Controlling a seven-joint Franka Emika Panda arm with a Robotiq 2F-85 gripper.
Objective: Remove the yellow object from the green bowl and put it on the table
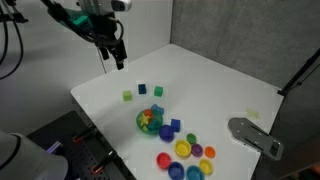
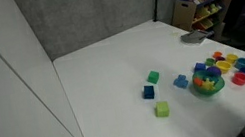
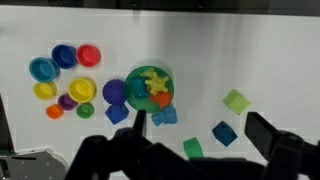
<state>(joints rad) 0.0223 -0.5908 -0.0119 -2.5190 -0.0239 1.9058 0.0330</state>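
Observation:
The green bowl (image 3: pixel 140 76) holds several small coloured pieces, with the yellow object (image 3: pixel 155 78) on top beside an orange piece. The bowl also shows in both exterior views (image 1: pixel 141 122) (image 2: pixel 207 88) on the white table (image 1: pixel 210 85). My gripper (image 1: pixel 116 62) hangs high above the table's far side, well apart from the bowl. In the wrist view its two dark fingers (image 3: pixel 200 128) stand wide apart with nothing between them but table and loose cubes.
Loose cubes lie near the bowl: a light green one (image 3: pixel 236 100), a blue one (image 3: pixel 225 133), a green one (image 3: pixel 193 148). Several coloured round cups (image 3: pixel 64 56) lie beside the bowl. A grey metal piece (image 1: pixel 255 135) sits at the table's edge.

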